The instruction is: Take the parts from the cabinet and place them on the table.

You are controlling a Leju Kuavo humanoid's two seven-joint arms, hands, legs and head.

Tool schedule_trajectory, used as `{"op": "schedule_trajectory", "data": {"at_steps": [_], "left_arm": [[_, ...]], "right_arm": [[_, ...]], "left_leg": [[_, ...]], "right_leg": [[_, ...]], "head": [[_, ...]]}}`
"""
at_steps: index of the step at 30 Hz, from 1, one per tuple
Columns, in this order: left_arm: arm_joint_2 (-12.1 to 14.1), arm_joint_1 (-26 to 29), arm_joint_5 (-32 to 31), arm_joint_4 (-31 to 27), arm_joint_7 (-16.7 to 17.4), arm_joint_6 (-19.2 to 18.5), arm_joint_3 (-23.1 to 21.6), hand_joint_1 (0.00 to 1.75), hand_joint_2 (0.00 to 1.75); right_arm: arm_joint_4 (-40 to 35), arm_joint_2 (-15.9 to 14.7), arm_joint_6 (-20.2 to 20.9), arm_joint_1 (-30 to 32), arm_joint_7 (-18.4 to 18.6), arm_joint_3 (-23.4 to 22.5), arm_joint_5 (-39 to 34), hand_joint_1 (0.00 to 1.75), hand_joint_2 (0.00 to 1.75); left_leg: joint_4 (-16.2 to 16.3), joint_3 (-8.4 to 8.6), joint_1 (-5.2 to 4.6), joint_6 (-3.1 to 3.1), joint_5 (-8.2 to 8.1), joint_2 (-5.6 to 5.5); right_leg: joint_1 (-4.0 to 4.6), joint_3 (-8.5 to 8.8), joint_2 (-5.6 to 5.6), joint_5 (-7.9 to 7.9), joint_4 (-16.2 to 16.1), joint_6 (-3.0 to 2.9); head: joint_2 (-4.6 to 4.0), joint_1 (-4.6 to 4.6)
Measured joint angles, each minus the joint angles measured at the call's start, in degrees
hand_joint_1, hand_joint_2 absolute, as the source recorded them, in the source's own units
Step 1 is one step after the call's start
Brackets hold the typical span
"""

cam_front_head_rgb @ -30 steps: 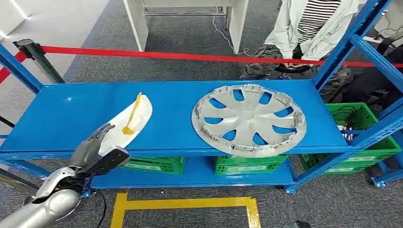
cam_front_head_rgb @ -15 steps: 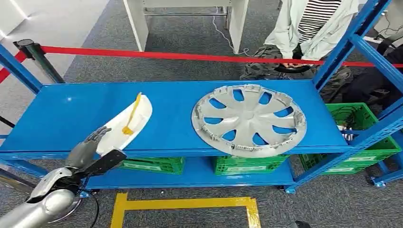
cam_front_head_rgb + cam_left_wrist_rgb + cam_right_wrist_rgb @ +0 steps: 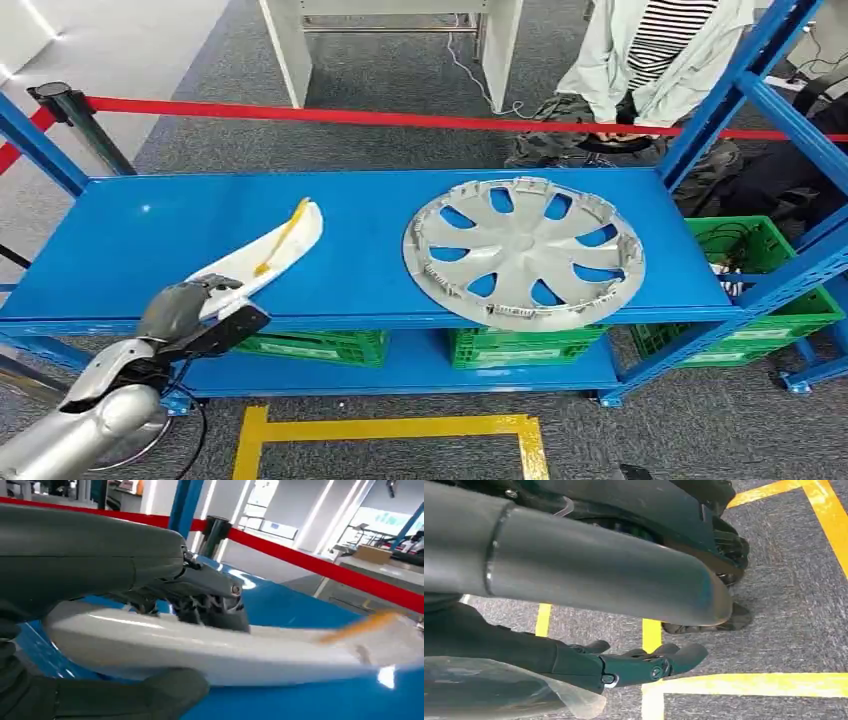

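Left hand (image 3: 185,308) clamped the white part (image 3: 262,260) at the blue shelf's (image 3: 120,250) front edge; wrist view showed thumb (image 3: 120,700) under, fingers (image 3: 210,605) over. Right hand (image 3: 644,665) hung empty, fingers loosely extended over grey carpet (image 3: 794,605). Hubcap (image 3: 523,252) lay alongside.

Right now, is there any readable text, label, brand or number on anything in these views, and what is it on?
None readable: no text shows on the white part that the left hand grips, on the hubcap, or on the blue shelf. The green crates show no legible lettering.
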Motion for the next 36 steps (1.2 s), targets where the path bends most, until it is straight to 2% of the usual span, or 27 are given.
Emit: {"op": "schedule_trajectory", "data": {"at_steps": [11, 14, 17, 22, 25, 31, 36], "left_arm": [[-0.50, -1.45, -0.24, 0.48, -0.24, 1.53, -0.07, 1.75, 1.75], [-0.74, -1.38, 0.07, 0.46, -1.24, 4.14, 0.35, 1.75, 1.75], [-0.94, -0.81, -2.12, -0.77, -2.67, 10.37, 1.25, 1.75, 1.75], [-0.94, 1.47, -8.33, -7.48, -4.48, 18.34, 4.55, 1.75, 1.75], [-0.94, 2.87, -12.54, -12.67, -6.03, 21.22, 6.97, 1.75, 1.75], [-1.29, 5.55, -18.55, -22.18, -10.95, 22.27, 13.04, 1.75, 1.75], [-1.81, 6.79, -19.95, -26.18, -11.45, 22.34, 15.93, 1.75, 1.75]], "right_arm": [[0.00, 0.02, 0.61, -0.02, 0.20, -1.07, 0.79, 0.00, 0.00], [0.00, 0.02, 0.63, 0.07, 0.28, -1.46, 1.14, 0.00, 0.00], [0.00, 0.02, 0.63, 0.28, 0.15, -1.88, 1.16, 0.00, 0.00], [-0.09, 0.02, 0.09, 1.22, -0.70, -2.73, 1.07, 0.00, 0.00], [-0.22, 0.02, -0.11, 1.72, -1.18, -2.86, 0.72, 0.00, 0.00], [-0.59, 0.02, -0.22, 2.23, -1.79, -3.08, 0.09, 0.00, 0.00], [-0.92, 0.02, -0.22, 2.25, -1.99, -3.21, -0.09, 0.00, 0.00]], "left_leg": [[0.00, -0.02, 0.00, 0.00, 0.01, 0.01], [0.00, -0.02, 0.00, 0.00, 0.02, 0.02], [0.00, -0.05, 0.00, 0.00, 0.03, 0.02], [0.00, -0.14, 0.00, 0.00, 0.03, 0.02], [0.00, -0.17, 0.00, 0.00, 0.03, 0.02], [0.00, -0.17, 0.00, 0.00, 0.03, 0.02], [0.00, -0.16, 0.00, 0.00, 0.05, 0.02]], "right_leg": [[0.00, -0.02, 0.01, 0.01, 0.00, -0.01], [0.00, -0.03, 0.03, 0.02, 0.01, -0.01], [0.00, -0.05, 0.03, 0.02, 0.02, -0.01], [0.00, -0.13, 0.03, 0.02, 0.02, -0.01], [0.00, -0.15, 0.02, 0.02, 0.02, -0.01], [0.00, -0.16, 0.04, 0.02, 0.02, -0.01], [0.00, -0.16, 0.03, 0.03, 0.02, -0.01]], "head": [[0.00, 0.00], [0.00, 0.02], [0.00, 0.00], [0.00, 0.00], [0.00, 0.02], [0.00, 0.00], [0.00, 0.00]]}}
